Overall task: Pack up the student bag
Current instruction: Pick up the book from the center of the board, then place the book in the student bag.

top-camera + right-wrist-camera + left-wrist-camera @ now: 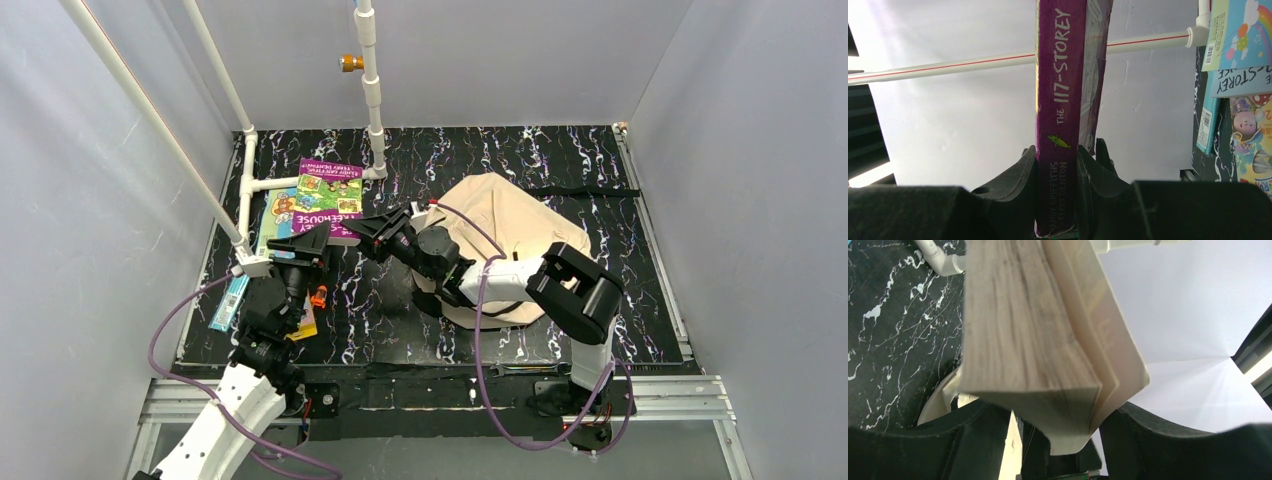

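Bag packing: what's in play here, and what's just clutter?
Job: student bag; purple book, gripped by right end effector; book pile on the left, probably.
Clutter: white pipe frame; orange knob on it.

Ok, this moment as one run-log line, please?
right pincer: shut on purple book spine | left pincer: around its page edge, grip unclear | student bag: book still outside

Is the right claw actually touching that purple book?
Touching. The right wrist view shows the right gripper clamped on the purple book, its jaws pressed against both sides of the spine.
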You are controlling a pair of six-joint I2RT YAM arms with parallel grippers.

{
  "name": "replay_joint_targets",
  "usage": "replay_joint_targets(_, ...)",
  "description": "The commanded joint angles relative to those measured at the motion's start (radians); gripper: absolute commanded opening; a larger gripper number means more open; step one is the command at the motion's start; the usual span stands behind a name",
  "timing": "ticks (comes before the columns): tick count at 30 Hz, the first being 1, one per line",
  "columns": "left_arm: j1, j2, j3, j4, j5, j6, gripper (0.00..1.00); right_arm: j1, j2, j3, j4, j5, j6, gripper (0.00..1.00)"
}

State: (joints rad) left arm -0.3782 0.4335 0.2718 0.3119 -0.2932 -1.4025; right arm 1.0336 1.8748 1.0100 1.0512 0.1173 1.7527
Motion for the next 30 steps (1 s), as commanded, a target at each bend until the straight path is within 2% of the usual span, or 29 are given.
replay_joint_targets(1,-0.001,-0.004,0.004,0.086,-0.06,0.039,0.55,0.014,-0.009,0.01,0.182,0.03,0.024,0.01)
replay_joint_targets(4,-0.001,-0.009,0.001,0.099,-0.056,0.058,0.47,0.014,-0.017,0.002,0.172,0.029,0.013,0.01)
replay_joint_targets(6,-0.001,-0.015,0.006,0.113,-0.04,0.107,0.36,0.014,-0.021,0.001,0.155,0.018,-0.009,0.06)
replay_joint_targets(8,-0.001,-0.025,0.024,0.12,-0.006,0.205,0.17,0.014,-0.035,-0.006,0.146,-0.02,-0.055,0.18)
replay_joint_targets(9,-0.001,-0.033,0.035,0.119,0.012,0.261,0.05,0.011,-0.05,-0.016,0.128,-0.046,-0.086,0.27)
replay_joint_targets(10,-0.001,-0.044,0.045,0.108,0.029,0.306,0.0,0.006,-0.074,-0.03,0.085,-0.072,-0.131,0.37)
replay_joint_targets(13,-0.001,-0.115,0.062,0.033,0.038,0.375,0.0,-0.024,-0.192,-0.075,-0.142,-0.16,-0.352,0.6)
replay_joint_targets(15,-0.001,-0.161,0.066,-0.039,0.009,0.405,0.0,-0.037,-0.284,-0.086,-0.44,-0.168,-0.57,0.76)
replay_joint_targets(17,-0.001,-0.194,0.114,-0.216,-0.061,0.405,0.0,-0.045,-0.368,-0.081,-0.685,-0.165,-0.846,0.84)
replay_joint_targets(19,-0.001,-0.191,0.229,-0.51,-0.17,0.365,0.0,-0.046,-0.451,-0.081,-0.874,-0.158,-1.08,0.91)
replay_joint_targets(22,-0.001,-0.109,0.408,-0.787,-0.255,0.472,0.0,-0.046,-0.514,-0.008,-1.261,-0.032,-1.397,0.96)
replay_joint_targets(25,-0.001,-0.006,0.538,-0.922,-0.201,0.556,0.0,-0.039,-0.494,0.088,-1.559,0.11,-1.643,0.96)
replay_joint_targets(27,-0.001,0.052,0.597,-0.974,-0.12,0.58,0.0,-0.022,-0.486,0.126,-1.656,0.192,-1.744,0.93)
replay_joint_targets(28,-0.001,0.083,0.618,-0.996,-0.07,0.589,0.0,-0.007,-0.493,0.128,-1.665,0.255,-1.785,0.93)
replay_joint_targets(30,-0.001,0.146,0.668,-1.055,0.016,0.595,0.0,0.002,-0.506,0.119,-1.641,0.271,-1.82,0.94)
